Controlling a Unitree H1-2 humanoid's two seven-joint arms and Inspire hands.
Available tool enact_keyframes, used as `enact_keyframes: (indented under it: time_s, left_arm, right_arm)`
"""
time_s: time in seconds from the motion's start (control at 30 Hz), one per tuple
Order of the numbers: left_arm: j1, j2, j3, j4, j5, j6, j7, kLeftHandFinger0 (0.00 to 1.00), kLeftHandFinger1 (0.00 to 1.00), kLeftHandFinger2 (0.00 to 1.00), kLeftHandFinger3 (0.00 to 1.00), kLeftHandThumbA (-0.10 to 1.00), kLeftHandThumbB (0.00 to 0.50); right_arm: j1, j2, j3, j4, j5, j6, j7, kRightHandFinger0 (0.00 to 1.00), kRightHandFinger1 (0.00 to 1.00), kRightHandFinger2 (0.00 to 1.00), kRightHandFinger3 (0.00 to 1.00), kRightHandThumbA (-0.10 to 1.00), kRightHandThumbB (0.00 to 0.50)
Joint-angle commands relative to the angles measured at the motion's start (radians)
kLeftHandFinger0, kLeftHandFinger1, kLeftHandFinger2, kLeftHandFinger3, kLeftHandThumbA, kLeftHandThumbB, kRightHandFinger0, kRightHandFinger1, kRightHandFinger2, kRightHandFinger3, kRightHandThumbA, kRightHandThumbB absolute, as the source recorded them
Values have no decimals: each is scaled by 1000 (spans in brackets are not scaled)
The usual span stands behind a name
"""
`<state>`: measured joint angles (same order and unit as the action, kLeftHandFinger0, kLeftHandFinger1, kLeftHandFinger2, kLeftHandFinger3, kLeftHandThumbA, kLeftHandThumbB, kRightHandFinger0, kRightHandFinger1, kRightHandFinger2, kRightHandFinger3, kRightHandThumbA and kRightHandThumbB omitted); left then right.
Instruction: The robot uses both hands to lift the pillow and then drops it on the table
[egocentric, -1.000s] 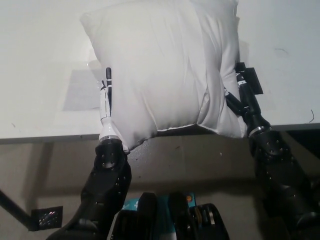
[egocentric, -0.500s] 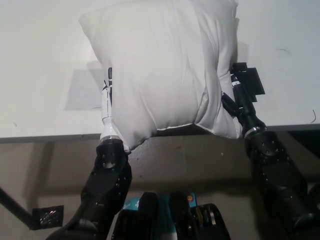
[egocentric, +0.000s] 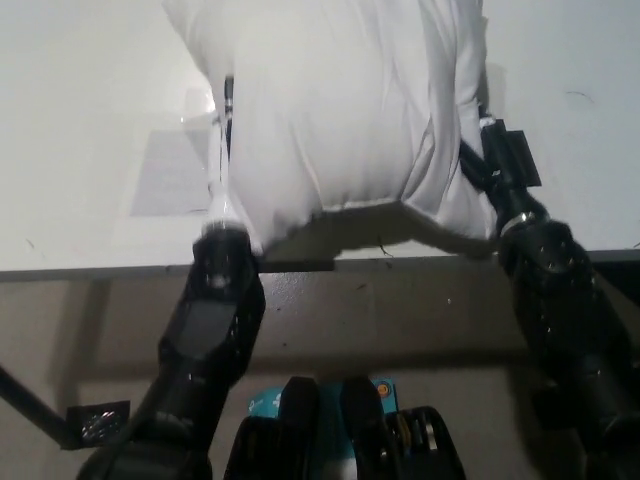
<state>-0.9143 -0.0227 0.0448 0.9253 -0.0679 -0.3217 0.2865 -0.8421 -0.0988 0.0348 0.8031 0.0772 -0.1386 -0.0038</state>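
I see the white table filling the upper view. The white pillow is held above its near edge, pressed between both hands. My left hand presses flat against the pillow's left side; my right hand presses its right side.

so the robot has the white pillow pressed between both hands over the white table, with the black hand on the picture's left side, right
Not quite. In the head view the black right hand presses the pillow from the picture's right; the white left hand is on the picture's left. The rest holds: the white pillow is pressed between both hands over the white table.
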Motion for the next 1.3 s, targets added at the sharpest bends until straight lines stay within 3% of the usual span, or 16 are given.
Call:
enact_keyframes:
  time_s: [0.0, 0.27, 0.37, 0.5, 0.67, 0.73, 0.87, 1.07, 1.1, 1.13, 1.2, 1.27]
  left_arm:
    - [-182, -62, -59, -73, 28, 35, -92, 1000, 1000, 1000, 1000, 1000, 171]
    - [-232, -62, -74, -158, 40, 50, -81, 1000, 1000, 1000, 1000, 1000, 168]
    - [-248, -66, -71, -176, 39, 47, -71, 1000, 1000, 1000, 1000, 1000, 193]
    - [-251, -77, -68, -213, 30, 61, -66, 1000, 1000, 1000, 1000, 1000, 239]
    - [-241, -77, -71, -230, 35, 66, -65, 1000, 1000, 1000, 1000, 1000, 199]
    - [-235, -76, -72, -223, 41, 55, -60, 1000, 1000, 1000, 1000, 1000, 216]
    - [-189, -67, -84, -219, 53, 65, -65, 1000, 1000, 1000, 1000, 1000, 136]
    - [-112, -45, -84, -155, 47, 19, -76, 1000, 1000, 1000, 1000, 1000, 122]
    - [-65, -46, -83, -142, 48, 8, -68, 1000, 1000, 1000, 1000, 1000, 133]
    - [-36, -43, -87, -146, 52, 14, -67, 1000, 1000, 1000, 1000, 1000, 146]
    - [60, -38, -98, -158, 54, -5, -76, 1000, 1000, 1000, 1000, 1000, 113]
    - [86, -30, -106, -142, 58, -27, -78, 1000, 1000, 1000, 1000, 1000, 113]
  right_arm:
    - [-181, 48, 16, -111, -2, 31, 48, 1000, 1000, 1000, 1000, 1000, 500]
    - [-227, 26, 14, -233, -4, 54, 56, 1000, 1000, 1000, 1000, 1000, 483]
    - [-219, 18, 29, -302, -26, 66, 44, 1000, 1000, 1000, 1000, 1000, 448]
    - [-209, 16, 29, -371, -28, 102, 33, 1000, 1000, 1000, 1000, 1000, 470]
    - [-207, 13, 35, -418, -40, 135, 22, 1000, 1000, 1000, 1000, 1000, 464]
    - [-203, 13, 37, -413, -42, 131, 21, 1000, 1000, 1000, 1000, 1000, 465]
    - [-186, 13, 46, -374, -48, 103, 28, 1000, 1000, 1000, 1000, 1000, 464]
    - [-129, 32, 49, -304, -50, 89, 16, 1000, 1000, 1000, 1000, 1000, 461]
    - [-89, 37, 55, -285, -56, 78, 14, 1000, 1000, 1000, 1000, 1000, 423]
    - [-70, 41, 56, -274, -56, 75, 12, 1000, 1000, 1000, 1000, 1000, 423]
    - [-7, 53, 59, -244, -48, 71, 24, 1000, 1000, 1000, 1000, 1000, 439]
    - [16, 55, 60, -224, -49, 62, 29, 1000, 1000, 1000, 1000, 1000, 462]
